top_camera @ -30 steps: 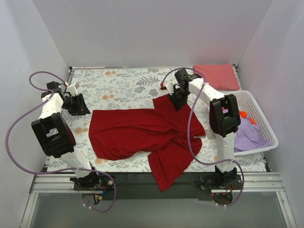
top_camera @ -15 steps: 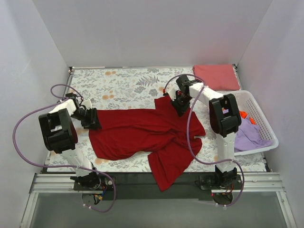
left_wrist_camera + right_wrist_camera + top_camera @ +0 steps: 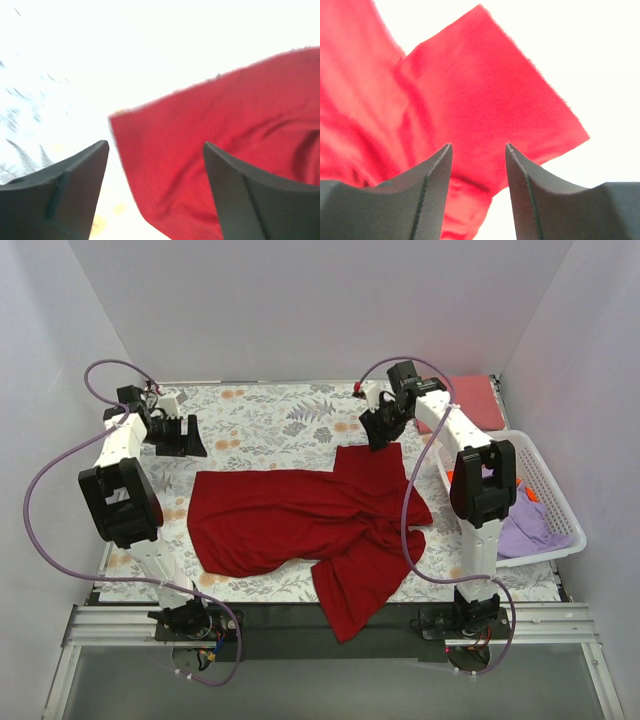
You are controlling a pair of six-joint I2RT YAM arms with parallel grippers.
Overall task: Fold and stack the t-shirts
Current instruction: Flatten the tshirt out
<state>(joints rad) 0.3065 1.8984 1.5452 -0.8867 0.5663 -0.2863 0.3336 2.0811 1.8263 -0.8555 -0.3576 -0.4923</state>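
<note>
From above, we see the crimson shirt [image 3: 290, 515] lying across the middle of the counter on the floral cloth [image 3: 270, 420]. It is partly spread, bunched on its right side, with one flap hanging over the near edge. The left pincer [image 3: 188, 438] hovers beyond the shirt's far-left corner, well apart from it. The right pincer [image 3: 378, 433] sits just past the shirt's far-right edge. A pink shirt [image 3: 475, 400] lies folded in the far-right corner, and a lavender shirt [image 3: 520, 525] waits in the basket [image 3: 565, 535].

We judge the step in hand to be laying this shirt flat before any fold. Next, the bunched right side and the overhanging flap need pulling out smooth, so each pincer must come back down onto an edge.

In the left wrist view, the left pincer [image 3: 155, 147] has its jaws spread with nothing between them. The shirt's [image 3: 225, 130] corner lies below and ahead, over a washed-out background.

In the right wrist view, the right pincer [image 3: 478, 147] is also parted and empty. A square flap of the shirt [image 3: 480, 85] lies flat beyond its fingertips, not touching them.
</note>
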